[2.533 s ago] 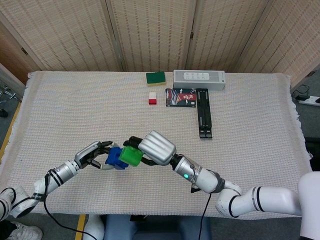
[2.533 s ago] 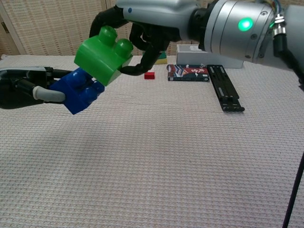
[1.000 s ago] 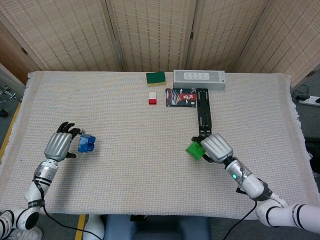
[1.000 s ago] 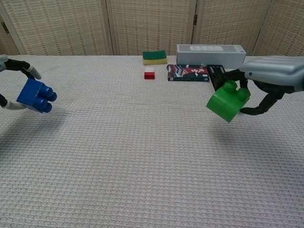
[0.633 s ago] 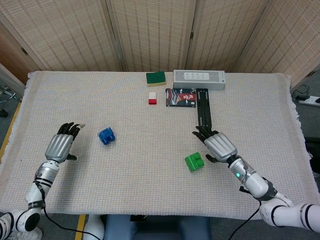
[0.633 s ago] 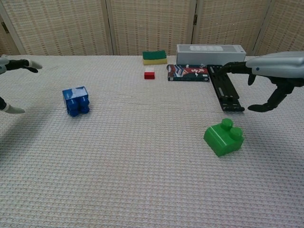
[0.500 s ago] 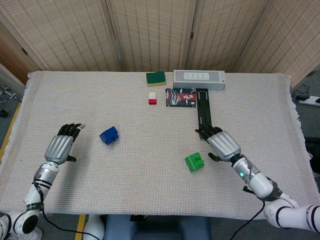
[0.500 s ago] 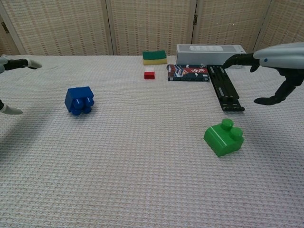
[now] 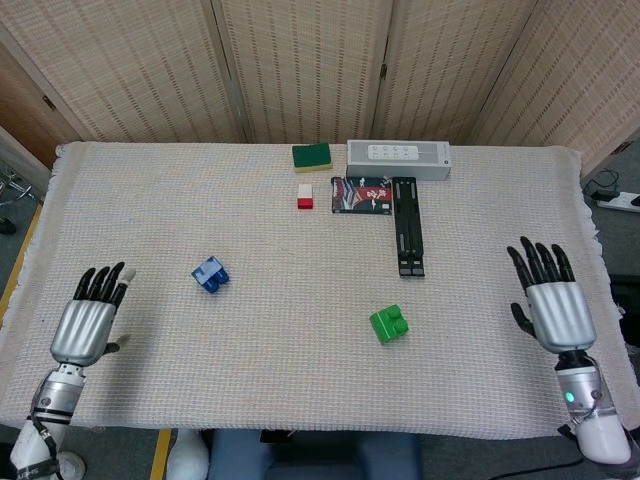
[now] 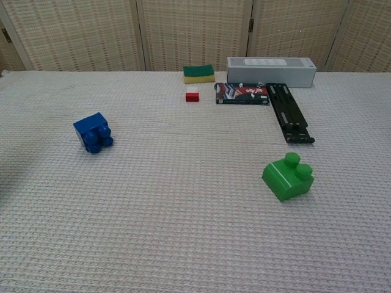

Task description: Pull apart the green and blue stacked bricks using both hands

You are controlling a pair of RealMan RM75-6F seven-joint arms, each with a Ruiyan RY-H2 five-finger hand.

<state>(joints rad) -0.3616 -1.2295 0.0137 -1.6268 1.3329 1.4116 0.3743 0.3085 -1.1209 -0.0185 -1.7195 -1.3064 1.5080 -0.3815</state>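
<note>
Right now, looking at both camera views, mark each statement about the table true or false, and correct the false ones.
1. The green brick and the blue brick lie apart on the table. True.
2. The left hand holds the blue brick. False: it holds nothing, its fingers apart, near the table's left edge.
3. The right hand is open and clear of the green brick. True.
4. The green brick rests on the black bar. False: it sits on the cloth, nearer the robot than the bar.
5. The small red and white block lies next to the blue brick. False: it lies at the far side, near the sponge.
</note>
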